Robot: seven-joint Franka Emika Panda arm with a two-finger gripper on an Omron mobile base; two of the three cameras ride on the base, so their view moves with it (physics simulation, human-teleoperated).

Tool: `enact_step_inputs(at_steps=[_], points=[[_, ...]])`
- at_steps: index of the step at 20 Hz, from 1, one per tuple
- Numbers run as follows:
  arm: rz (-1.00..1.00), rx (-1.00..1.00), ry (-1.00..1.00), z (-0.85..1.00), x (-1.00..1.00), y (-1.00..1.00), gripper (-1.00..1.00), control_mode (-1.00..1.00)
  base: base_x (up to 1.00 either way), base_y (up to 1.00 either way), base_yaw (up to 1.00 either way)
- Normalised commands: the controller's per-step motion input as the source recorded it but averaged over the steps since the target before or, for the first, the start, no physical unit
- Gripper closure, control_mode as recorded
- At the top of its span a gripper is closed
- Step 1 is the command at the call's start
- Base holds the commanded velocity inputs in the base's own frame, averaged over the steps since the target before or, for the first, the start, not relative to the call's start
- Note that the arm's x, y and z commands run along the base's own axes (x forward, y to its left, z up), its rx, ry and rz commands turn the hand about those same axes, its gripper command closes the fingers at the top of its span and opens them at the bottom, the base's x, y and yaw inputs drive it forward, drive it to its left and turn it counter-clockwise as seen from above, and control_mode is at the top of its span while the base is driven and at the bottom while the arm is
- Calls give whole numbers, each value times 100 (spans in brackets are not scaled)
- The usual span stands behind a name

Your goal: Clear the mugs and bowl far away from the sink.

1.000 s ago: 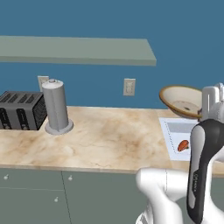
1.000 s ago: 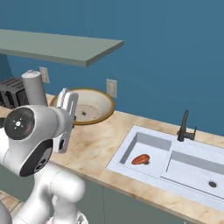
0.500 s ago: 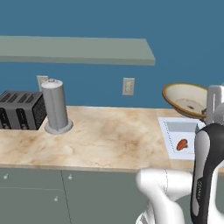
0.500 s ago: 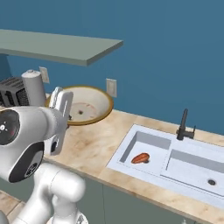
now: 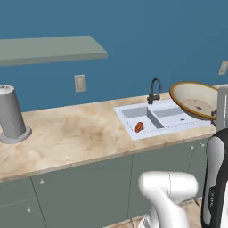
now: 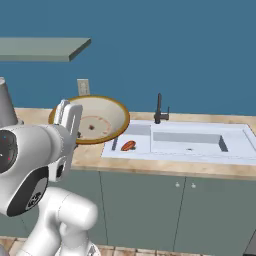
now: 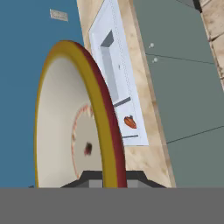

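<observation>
The bowl (image 6: 92, 120) is held up off the counter (image 5: 75, 138), tilted so that its cream inside and ring of reddish dots face outward, with its tan-gold rim (image 7: 94, 100) running straight between the two dark finger tips in the hand view. The gripper (image 7: 109, 177) is closed tight on that rim, one finger inside the bowl and one outside. In the right base view the bowl hangs just beyond the white hand, above the counter's near edge and just left of the sink (image 6: 185, 142); in the left base view it (image 5: 193, 100) sits in the air at the sink's right end.

Below and behind the bowl, the pale double-basin sink (image 5: 164, 118) lies set in the marbled counter. A small orange-red object (image 6: 128, 145) lies in its left basin. The slim black faucet (image 6: 159, 108) rises at the far edge of the sink.

Far to the left on the counter stands a grey cylinder (image 5: 11, 113) on a round base. On the blue wall behind are a wall socket (image 5: 80, 83) and, higher up, a grey-green shelf (image 5: 51, 49).
</observation>
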Motion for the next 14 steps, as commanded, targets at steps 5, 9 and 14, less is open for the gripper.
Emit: enact_step_inputs(at_steps=[5,9,14], points=[[0,0,0,0,0,0,100,100,0,0,-100],[0,0,0,0,0,0,100,100,0,0,-100],[0,0,0,0,0,0,100,100,0,0,-100]])
